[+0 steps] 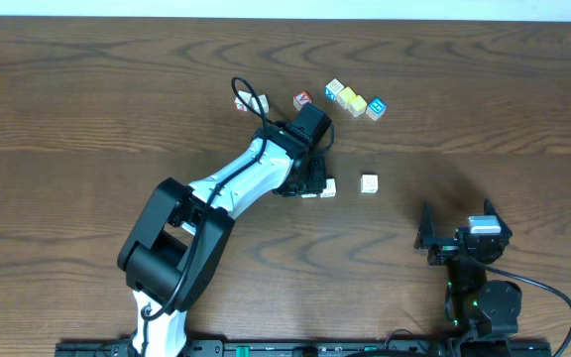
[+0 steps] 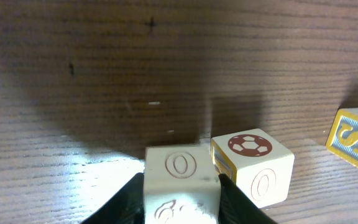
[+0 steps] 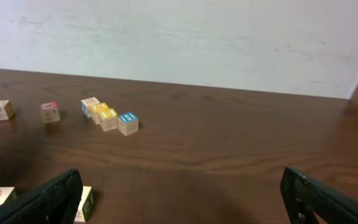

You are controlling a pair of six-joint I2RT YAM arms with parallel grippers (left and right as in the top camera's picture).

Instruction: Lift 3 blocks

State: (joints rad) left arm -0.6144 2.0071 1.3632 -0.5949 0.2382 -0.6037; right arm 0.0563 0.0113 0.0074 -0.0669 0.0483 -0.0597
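Jaws of the right gripper (image 1: 459,233), nearest the robot's base, are held wide apart, and nothing is between them. A little further out, the left gripper (image 2: 180,186) is opening around the first block (image 2: 182,167) (an O is marked on its top), with a finger (image 2: 241,205) on each side. The first of three lifts is judged to be the step in hand. Whether the block is off the table (image 2: 104,74) cannot be told. A second block (image 2: 253,165), with a ball drawn on it, is set just beside the first one. A straight pull up is called for next, so that this neighbour is not bumped. A third block (image 1: 369,183) is set apart, further to the right. Far back, coloured cubes (image 1: 355,102) are lined up; these are not wanted. No boxes or bowls are seen.
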